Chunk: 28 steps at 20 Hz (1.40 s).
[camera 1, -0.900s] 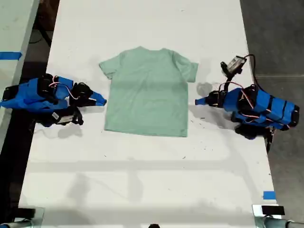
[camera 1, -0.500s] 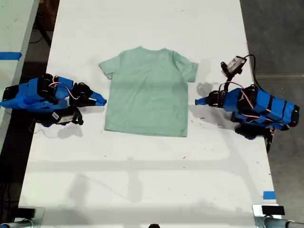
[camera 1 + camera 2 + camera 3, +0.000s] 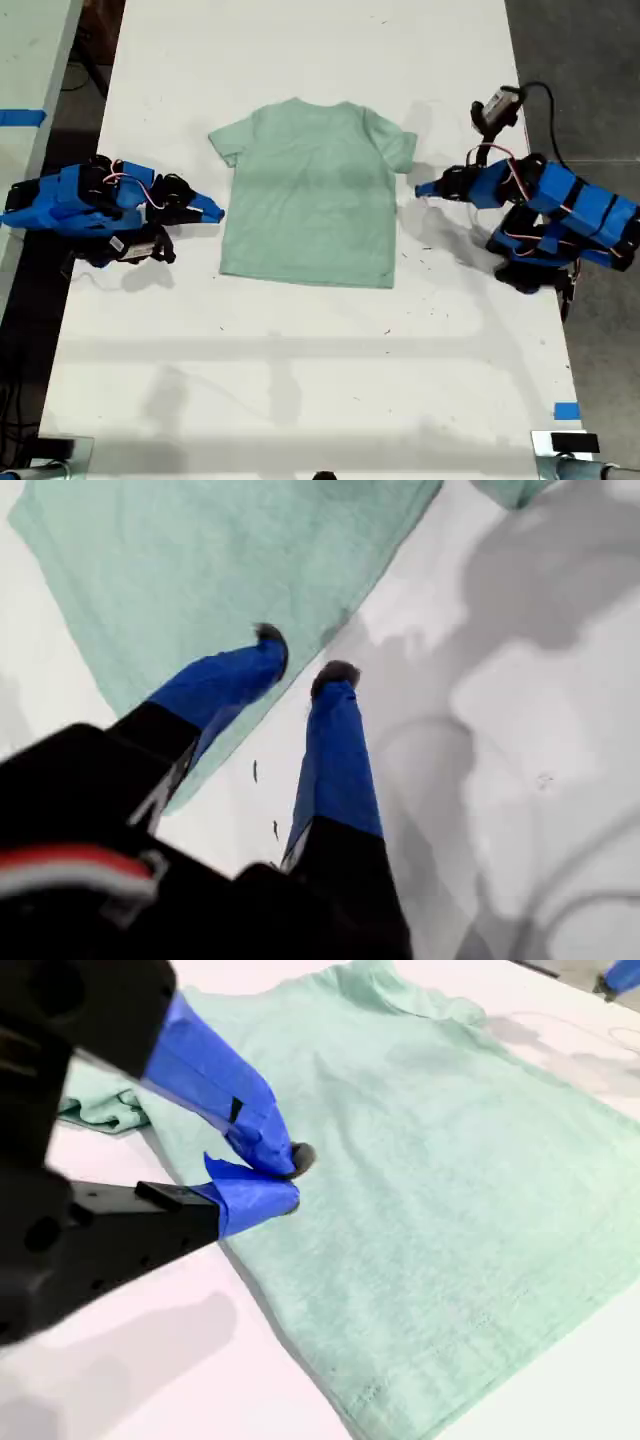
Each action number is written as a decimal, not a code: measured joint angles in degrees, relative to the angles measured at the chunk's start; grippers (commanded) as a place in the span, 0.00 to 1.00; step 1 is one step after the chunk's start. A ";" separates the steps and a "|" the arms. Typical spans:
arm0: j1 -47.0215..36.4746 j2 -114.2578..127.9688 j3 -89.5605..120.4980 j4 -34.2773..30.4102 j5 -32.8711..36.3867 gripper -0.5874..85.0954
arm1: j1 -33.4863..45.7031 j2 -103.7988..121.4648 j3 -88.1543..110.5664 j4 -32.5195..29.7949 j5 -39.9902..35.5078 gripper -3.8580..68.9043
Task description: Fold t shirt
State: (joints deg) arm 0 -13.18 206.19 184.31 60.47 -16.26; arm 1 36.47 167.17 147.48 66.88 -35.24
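The pale mint-green t shirt (image 3: 310, 195) lies flat and spread out on the white table (image 3: 300, 380), collar toward the far edge. My first gripper (image 3: 420, 189) is on the arm at the exterior view's right. It hangs lifted just off the shirt's side edge below the sleeve, fingers a little apart and holding nothing. In the first wrist view its tips (image 3: 300, 655) hover over the shirt (image 3: 200, 570) edge. My second gripper (image 3: 214, 212), at the exterior view's left, lies low beside the shirt's other side edge. It (image 3: 290, 1175) is shut, tips at the shirt (image 3: 450, 1180) border.
Blue tape (image 3: 566, 411) marks the table's near corner at the exterior view's right. A second table with blue tape (image 3: 20, 117) stands at that view's left. A small camera and cable (image 3: 497, 105) rise above the first arm. Dark floor borders the table.
The first arm has lifted, and its gripper has moved up toward the sleeve. The second arm and the shirt have not moved.
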 measured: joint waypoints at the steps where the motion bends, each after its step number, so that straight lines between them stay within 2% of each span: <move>1: 0.00 0.00 0.00 0.00 0.00 0.01 | 3.69 -8.53 -7.29 0.70 -2.64 0.31; 6: 0.00 0.00 0.00 0.00 0.00 0.01 | 18.37 -42.54 -33.13 1.05 -10.99 0.33; 13: 0.00 0.00 0.00 0.00 0.00 0.01 | 23.64 -75.76 -51.59 -2.72 -12.57 0.33; 15: 0.00 0.00 0.00 0.00 0.00 0.01 | 24.08 -82.44 -54.23 -4.48 -12.57 0.06; 18: 0.00 0.00 0.00 0.00 0.00 0.01 | 25.49 -87.98 -58.54 -5.01 -12.57 0.06; 21: 0.00 0.00 0.00 0.00 0.00 0.01 | 25.84 -82.18 -59.15 -2.81 -13.45 0.06; 23: 0.00 0.00 0.00 0.00 0.00 0.01 | 23.99 -80.07 -68.64 3.96 -14.33 0.06; 25: 0.00 0.00 0.00 0.00 0.00 0.01 | 18.02 -80.16 -80.51 8.96 -14.68 0.06; 28: 0.00 0.00 0.00 0.00 0.00 0.01 | 8.44 -82.18 -86.57 7.65 -14.41 0.06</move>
State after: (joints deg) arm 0 -13.18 206.19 184.31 60.47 -16.26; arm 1 44.91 84.99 60.91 74.53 -49.66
